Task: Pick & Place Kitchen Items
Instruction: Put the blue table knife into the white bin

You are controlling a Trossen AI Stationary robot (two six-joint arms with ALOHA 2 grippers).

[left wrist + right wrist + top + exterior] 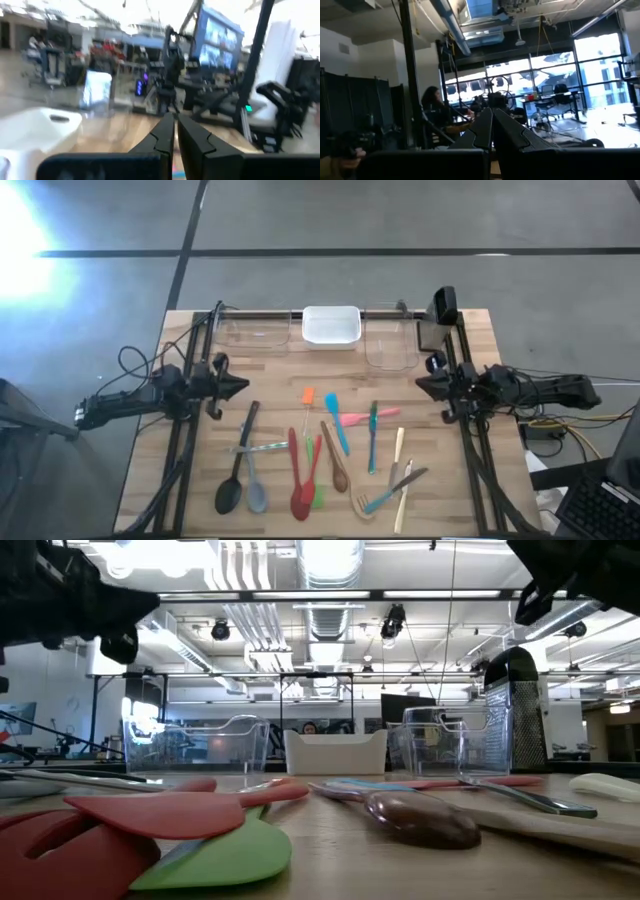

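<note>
The kitchen items lie flat and scattered on the near middle of the wooden table [200, 330]: a black spoon [236, 470], a grey spoon [254, 485], red spoons [300, 480], an orange spatula [307, 402], a blue spatula [336, 420], a pink spatula [365, 418], a wooden spoon [335, 460] and cream-handled cutlery [400, 470]. My left gripper [243, 386] is shut and hovers at the table's left side, pointing toward the middle. My right gripper [420, 383] is shut at the right side, facing it. Both hold nothing and are raised clear of the items.
A white tub [331, 326] stands at the far edge between two clear tubs [250, 332] [390, 340]. A dark grater [515, 710] stands at the far right. Black frame rails run along both table sides. Bare wood lies between the tubs and the utensils.
</note>
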